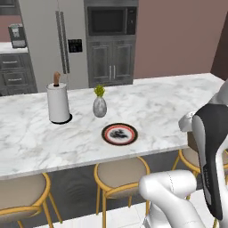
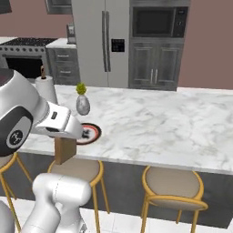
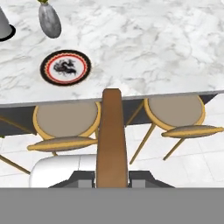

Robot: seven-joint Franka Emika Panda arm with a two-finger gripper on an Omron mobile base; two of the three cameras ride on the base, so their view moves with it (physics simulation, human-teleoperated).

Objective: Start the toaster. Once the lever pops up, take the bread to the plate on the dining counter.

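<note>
Dining counter: the dining counter (image 1: 147, 107) is running as a long white marble slab across both base views, with round tan stools (image 1: 121, 173) tucked under its near edge.

Arm: the white arm is rising in front of the counter's near edge, its hand hanging over the stools rather than over the marble.

Plate: the plate (image 3: 65, 67) is sitting flat near the counter's near edge, bare of food. In the hand view it is lying at about eleven o'clock from the slice's far tip. The grey vase (image 1: 99, 106) is standing just beyond it and the paper towel roll (image 1: 58, 102) farther off at about ten o'clock.

Bread: the bread (image 3: 112, 138) is being carried edge-on in the gripper (image 3: 112, 178), showing as a tall brown strip whose long axis is pointing to twelve o'clock, toward the counter edge. In the right base view it is hanging as a brown block (image 2: 64, 149) under the hand, short of the marble and just before the plate (image 2: 89, 133).

Claw: the two dark finger tips are pressing against either side of the slice, so the claw is clamped on the bread.

Deciding relation: the plate is lying forward and left of the held slice, well apart from it, so the coming move is likely calling for a reach out over the edge toward eleven o'clock, and probably a tilt to lay the slice flat.

Risk: the slice's low edge may be clipping the counter lip if the hand is not lifting enough.
</note>
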